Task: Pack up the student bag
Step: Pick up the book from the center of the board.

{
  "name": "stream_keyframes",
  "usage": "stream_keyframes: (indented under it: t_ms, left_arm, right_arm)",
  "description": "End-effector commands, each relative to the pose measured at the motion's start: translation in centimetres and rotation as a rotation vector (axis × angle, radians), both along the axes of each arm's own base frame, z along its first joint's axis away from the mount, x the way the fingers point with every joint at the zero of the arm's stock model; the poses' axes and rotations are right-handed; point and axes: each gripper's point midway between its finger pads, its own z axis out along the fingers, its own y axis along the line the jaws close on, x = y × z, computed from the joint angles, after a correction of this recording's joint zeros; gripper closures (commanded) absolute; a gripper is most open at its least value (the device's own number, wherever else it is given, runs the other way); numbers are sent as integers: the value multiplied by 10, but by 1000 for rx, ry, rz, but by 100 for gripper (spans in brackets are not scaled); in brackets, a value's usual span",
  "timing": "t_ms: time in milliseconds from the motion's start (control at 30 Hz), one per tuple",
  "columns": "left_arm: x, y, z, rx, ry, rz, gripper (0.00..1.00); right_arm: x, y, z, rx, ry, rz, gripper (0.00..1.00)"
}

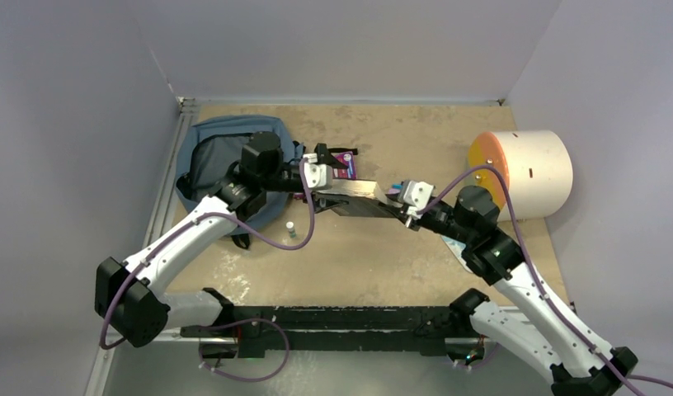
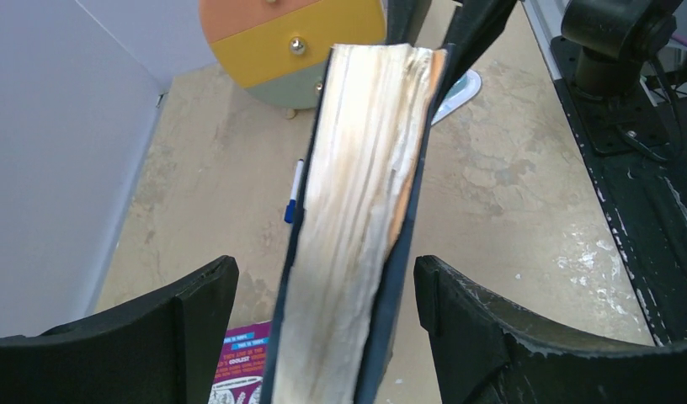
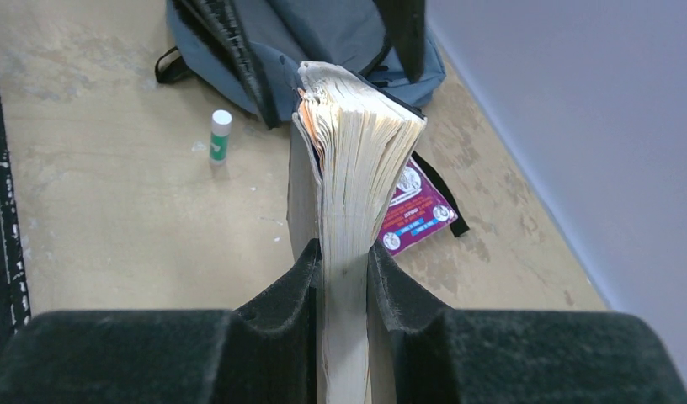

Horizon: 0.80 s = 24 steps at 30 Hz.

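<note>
Top view. I count two arms, one book, one bag, one cylinder.
- The right gripper (image 1: 397, 200) has one thick book (image 1: 358, 200) clamped by its end and holds it off the surface (image 1: 374, 272).
- The left gripper (image 1: 329, 177) is at the book's opposite end, spread wide.
- The student bag (image 1: 226, 161) lies flat just behind the left gripper, away from the right one.
- One glue stick (image 1: 290, 228) stands near the left gripper, on the arm-base side.
- One white cylinder (image 1: 523, 173) with an orange face sits well behind the right gripper.

Left wrist view.
- The left gripper (image 2: 323, 282) is wide open. The book (image 2: 357, 210) runs between its two fingers (image 2: 197, 303) with a gap on each side, so nothing is gripped.
- One blue-capped pen (image 2: 294, 192) lies beyond the fingertips.
- One magenta booklet (image 2: 239, 370) shows below the left finger.
- The cylinder (image 2: 290, 42) is far ahead.

Right wrist view.
- The right gripper (image 3: 344, 278) is closed partway, both fingers (image 3: 302, 286) pressed on the book (image 3: 353, 143), pages facing the camera.
- The student bag (image 3: 323, 25) lies ahead, past the book's far end.
- The glue stick (image 3: 220, 135) is ahead and to the left.
- The booklet (image 3: 412, 210) is ahead and to the right, on the surface.
</note>
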Motion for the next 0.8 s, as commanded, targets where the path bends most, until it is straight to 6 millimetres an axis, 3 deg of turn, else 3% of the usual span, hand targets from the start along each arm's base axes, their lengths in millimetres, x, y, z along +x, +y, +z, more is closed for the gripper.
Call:
stream_keyframes:
  t_ms: [0, 133, 267, 467, 600, 767]
  left_arm:
    - [3, -6, 32, -53, -90, -22, 23]
    - [3, -7, 26, -43, -75, -33, 23]
    - [-11, -9, 22, -38, -58, -109, 24]
    - [-33, -15, 14, -25, -6, -222, 42]
    - [-35, -16, 13, -15, 13, -235, 60]
    - [-33, -19, 12, -9, 30, -234, 100]
  right_arm:
    - [-15, 6, 72, 110, -230, 90, 100]
    - [-20, 8, 72, 108, -232, 121, 100]
    - [-22, 7, 75, 113, -249, 125, 100]
    - [-22, 6, 77, 103, -263, 124, 100]
    - [-22, 6, 74, 94, -261, 124, 100]
    - [-19, 5, 72, 89, -256, 109, 100]
